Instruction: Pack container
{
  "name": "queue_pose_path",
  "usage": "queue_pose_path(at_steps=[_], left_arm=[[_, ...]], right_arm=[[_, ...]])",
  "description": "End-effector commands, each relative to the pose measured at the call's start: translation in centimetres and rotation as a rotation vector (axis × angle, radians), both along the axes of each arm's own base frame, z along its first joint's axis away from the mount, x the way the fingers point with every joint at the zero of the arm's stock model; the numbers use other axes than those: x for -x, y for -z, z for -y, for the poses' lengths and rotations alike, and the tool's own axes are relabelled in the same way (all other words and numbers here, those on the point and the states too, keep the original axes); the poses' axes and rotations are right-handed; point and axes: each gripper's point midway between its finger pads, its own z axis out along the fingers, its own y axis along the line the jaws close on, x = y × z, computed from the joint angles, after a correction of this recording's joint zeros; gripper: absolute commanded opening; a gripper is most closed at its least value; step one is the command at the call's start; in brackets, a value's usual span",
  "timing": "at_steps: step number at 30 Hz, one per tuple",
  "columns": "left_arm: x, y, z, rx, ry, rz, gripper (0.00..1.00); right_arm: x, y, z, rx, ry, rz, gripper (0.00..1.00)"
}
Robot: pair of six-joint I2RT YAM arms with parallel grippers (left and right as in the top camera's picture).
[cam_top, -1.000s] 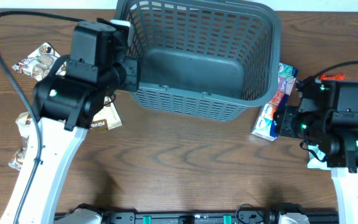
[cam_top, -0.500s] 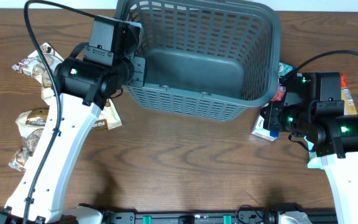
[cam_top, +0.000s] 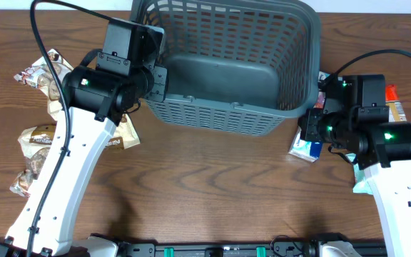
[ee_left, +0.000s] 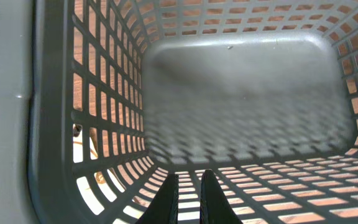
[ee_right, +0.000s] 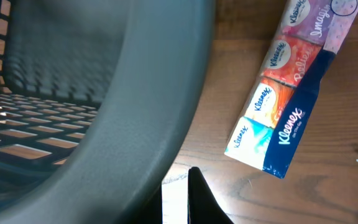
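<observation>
At the far middle of the wooden table (cam_top: 205, 189) sits the container (cam_top: 220, 82), a big dark grey lattice basket with a bare base and nothing inside it. The left arm (cam_top: 95, 93) is pressed up against the basket's left wall. On its wrist camera the left gripper (ee_left: 189, 198) points in over the rim towards the base, its two dark fingers (ee_left: 169, 200) nearly together with only a thin slit between them and nothing gripped. Crinkly snack packets (cam_top: 38, 71) lie scattered on the wood to that arm's left, well outside the basket. Over on the other side, the right arm (cam_top: 366, 132) hangs at the basket's right near corner. Its wrist view is filled by the thick grey rim, very close, and only one dark finger (ee_right: 199, 194) of the right gripper (ee_right: 185, 198) shows clearly beside it, so I cannot tell whether that pincer is wide or narrow. A multicoloured Kleenex tissue pack (ee_right: 284, 93) lies flat on the table just beside the basket's right wall, and an orange packet (cam_top: 394, 107) peeks out beyond the arm.
</observation>
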Motion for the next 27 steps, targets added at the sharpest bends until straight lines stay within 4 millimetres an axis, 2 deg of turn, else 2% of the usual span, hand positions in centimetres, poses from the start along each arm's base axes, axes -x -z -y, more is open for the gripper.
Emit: queue_pose_path(at_steps=[1, 9, 27], left_arm=[[0.0, 0.0, 0.0, -0.015, 0.010, -0.006, 0.06], [0.9, 0.7, -0.3, -0.033, 0.009, -0.052, 0.06], [1.7, 1.3, -0.6, -0.045, 0.010, -0.090, 0.06]], right_arm=[[-0.6, -0.4, -0.3, -0.008, 0.003, 0.015, 0.01], [-1.0, -0.4, 0.5, 0.035, 0.026, 0.028, 0.01], [-2.1, -1.0, 0.9, 0.052, 0.041, 0.081, 0.01]])
